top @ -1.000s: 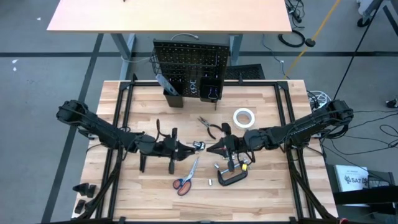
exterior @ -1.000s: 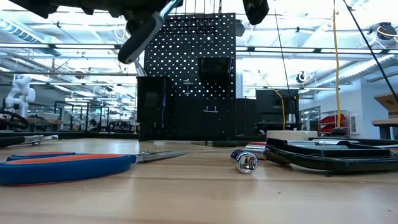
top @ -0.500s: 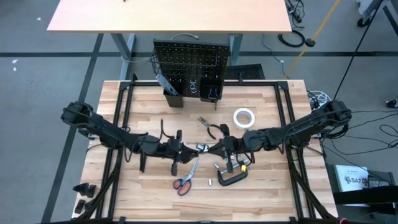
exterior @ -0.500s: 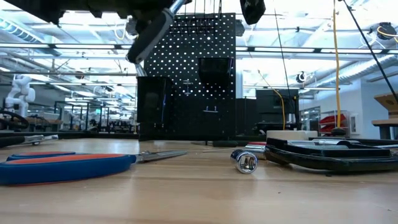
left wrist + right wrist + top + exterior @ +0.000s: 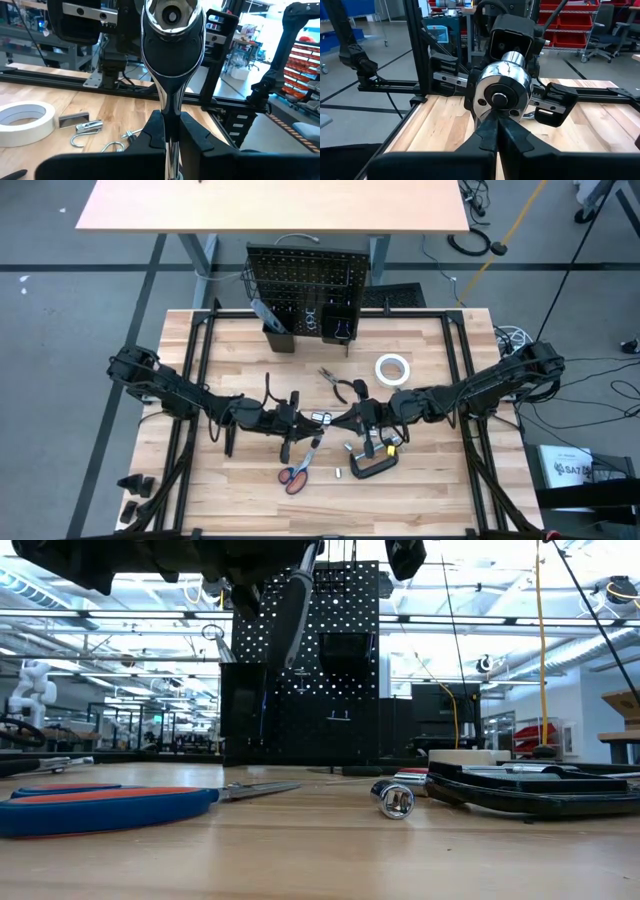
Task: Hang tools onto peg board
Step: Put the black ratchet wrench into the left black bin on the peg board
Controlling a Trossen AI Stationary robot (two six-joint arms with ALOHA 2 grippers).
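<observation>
My left gripper [image 5: 303, 418] is shut on the silver ratchet [image 5: 320, 418] above the middle of the table. The round ratchet head [image 5: 172, 30] points toward my right gripper [image 5: 342, 420], which is shut and stands just in front of that head [image 5: 501, 92]. In the low view the ratchet's handle end [image 5: 293, 615] hangs steeply below the left gripper. The peg board [image 5: 308, 280] stands upright at the far edge, with black bins [image 5: 336, 326] hung on its face. Orange-handled scissors [image 5: 299, 467], a black C-clamp [image 5: 372, 464], pliers [image 5: 340, 386] and a white tape roll [image 5: 393, 369] lie flat on the table. My left gripper pinches the ratchet's thin shaft [image 5: 169, 102] between its two fingers, below the head. The fingers come level from the table's left. The ratchet is lifted clear of the table, head out past the fingertips, handle end slanting down. My right gripper's shut fingertips [image 5: 495, 131] reach the lower edge of the ratchet head; I cannot tell whether they touch it.
Loose silver hooks [image 5: 92, 132] and a small metal piece [image 5: 74, 120] lie near the tape roll [image 5: 22, 120]. A small socket [image 5: 395, 800] lies near the front. Dark frame rails [image 5: 200, 370] run along the table's left and right sides.
My left gripper has moved with the ratchet toward the table's right, closer to the right gripper, and sunk a little. The ratchet's handle end has swung from a shallow slant to hanging steeply.
</observation>
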